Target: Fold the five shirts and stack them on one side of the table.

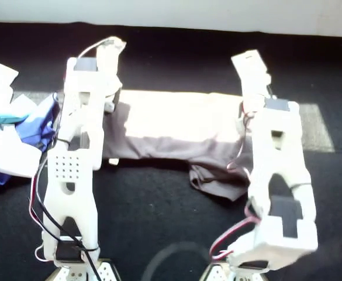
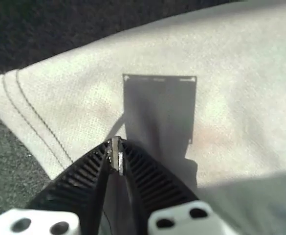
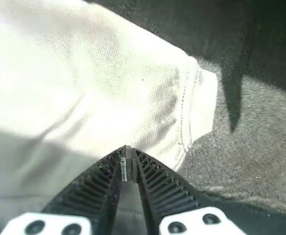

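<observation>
A pale grey shirt lies stretched crosswise on the dark table between my two arms, with a crumpled part hanging toward the front right. My left gripper is at the shirt's left end and my right gripper at its right end. In the left wrist view, the left gripper is shut with the shirt pinched at its tips, near a stitched hem. In the right wrist view, the right gripper is likewise shut on the shirt close to a hemmed corner.
A heap of white and blue shirts sits at the table's left edge, beside the left arm. The dark table cover stretches in front of the grey shirt. Sunlight falls in a bright band across the shirt.
</observation>
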{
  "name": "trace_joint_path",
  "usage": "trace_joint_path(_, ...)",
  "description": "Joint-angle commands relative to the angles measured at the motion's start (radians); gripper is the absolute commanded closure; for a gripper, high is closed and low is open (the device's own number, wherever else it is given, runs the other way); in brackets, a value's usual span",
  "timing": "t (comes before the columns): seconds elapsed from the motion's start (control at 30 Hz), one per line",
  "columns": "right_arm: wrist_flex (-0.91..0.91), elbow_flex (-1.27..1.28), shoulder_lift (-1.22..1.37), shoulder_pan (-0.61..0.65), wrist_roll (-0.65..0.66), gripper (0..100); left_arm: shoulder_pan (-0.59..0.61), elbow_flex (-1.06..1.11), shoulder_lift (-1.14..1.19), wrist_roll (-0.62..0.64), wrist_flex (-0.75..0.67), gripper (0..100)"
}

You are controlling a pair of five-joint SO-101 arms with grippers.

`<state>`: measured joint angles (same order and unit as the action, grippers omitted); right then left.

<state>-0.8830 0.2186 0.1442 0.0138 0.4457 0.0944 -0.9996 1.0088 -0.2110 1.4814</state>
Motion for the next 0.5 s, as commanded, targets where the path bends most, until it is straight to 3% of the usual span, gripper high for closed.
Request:
trace_joint_path(0.0,0.116,-0.048,0.151,0.005,0.005,99.1,0.033,-0.036,0.016,0.005,-0.095,99)
trace_joint_path(0.23,0.14,-0.331,0.424,-0.021,0.005,99.1,0.102,-0.036,0.116,0.005,-0.354,99)
trace_joint_path(0.37,0.116,-0.486,0.504,-0.039,0.003,99.1,0.108,-0.036,0.14,0.005,-0.39,99)
trace_joint_path(0.47,-0.001,-0.564,0.501,-0.039,-0.049,99.1,0.107,-0.039,0.139,0.005,-0.377,99)
